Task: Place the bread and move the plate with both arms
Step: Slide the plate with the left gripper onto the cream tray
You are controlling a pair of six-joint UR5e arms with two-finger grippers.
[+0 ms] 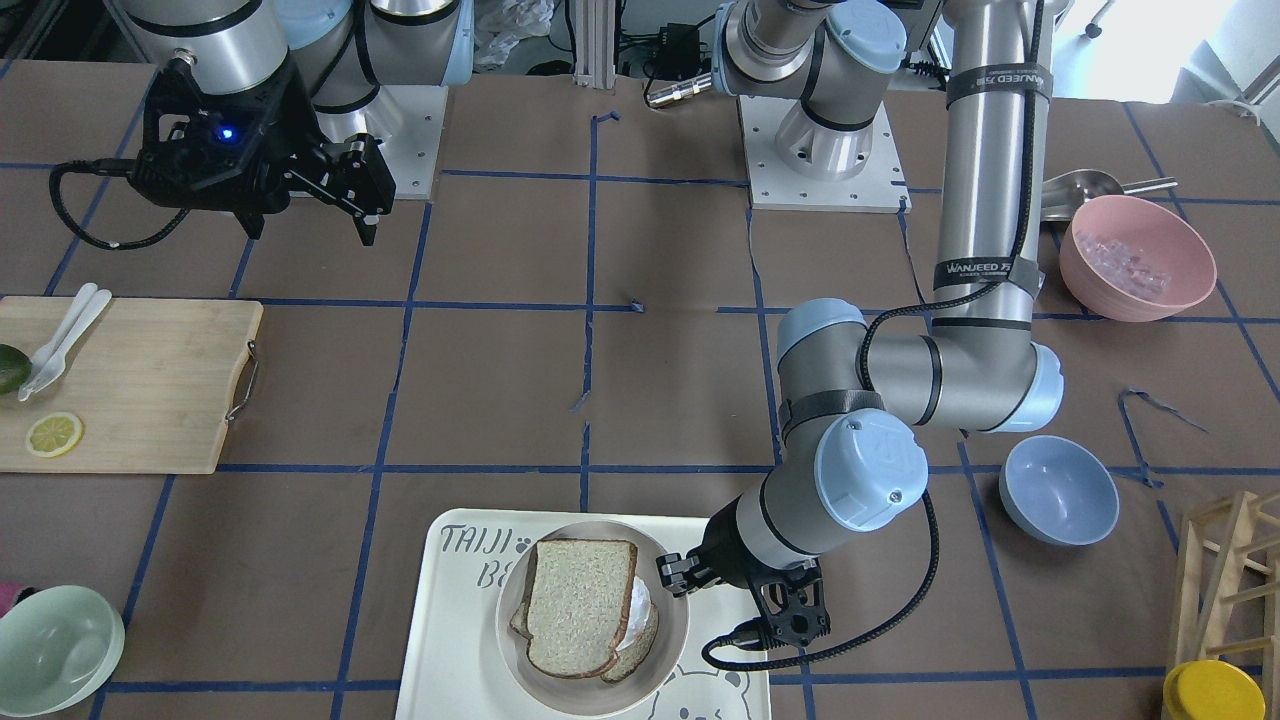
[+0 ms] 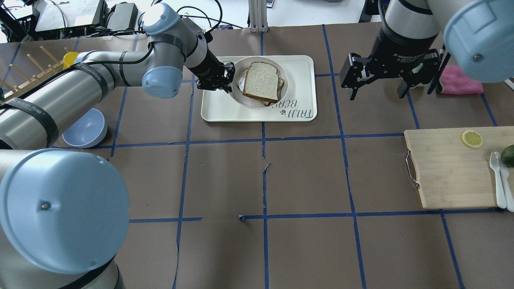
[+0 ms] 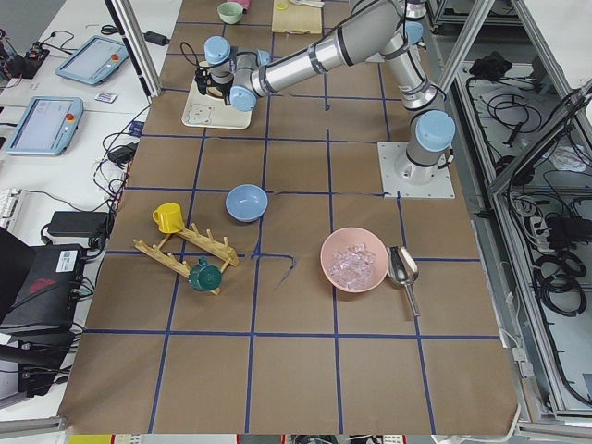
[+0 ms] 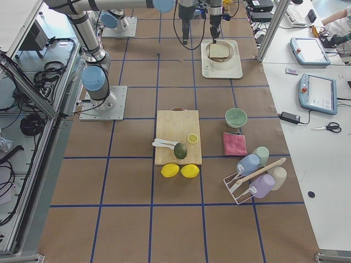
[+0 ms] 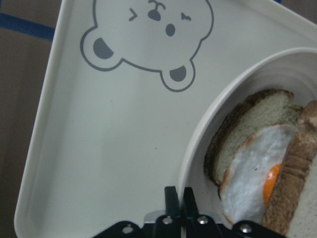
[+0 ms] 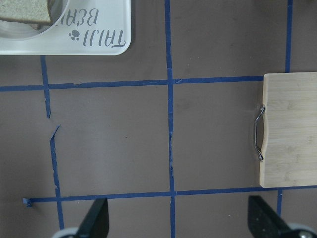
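Observation:
The bread (image 1: pixel 580 605) lies as the top slice on the round off-white plate (image 1: pixel 672 640), over a fried egg (image 5: pixel 252 183) on a lower slice. The plate stands on the white TAIJI BEAR tray (image 1: pixel 450 620). My left gripper (image 1: pixel 672 575) is shut on the plate's rim at its side, and the wrist view shows the fingers (image 5: pixel 173 198) pinching the rim (image 5: pixel 208 129). In the overhead view the left gripper (image 2: pixel 229 78) touches the plate (image 2: pixel 282 68) beside the bread (image 2: pixel 260 81). My right gripper (image 2: pixel 377 94) hangs open and empty above the table to the tray's right, its fingers spread wide in its wrist view (image 6: pixel 178 223).
A wooden cutting board (image 2: pixel 445 168) with a lemon slice (image 2: pixel 472 139), white cutlery and an avocado lies on my right. A blue bowl (image 2: pixel 85 128), a pink bowl (image 1: pixel 1137 257), a green bowl (image 1: pixel 55 650), a wooden rack (image 1: pixel 1235 580) and a pink cloth (image 2: pixel 459 82) stand around.

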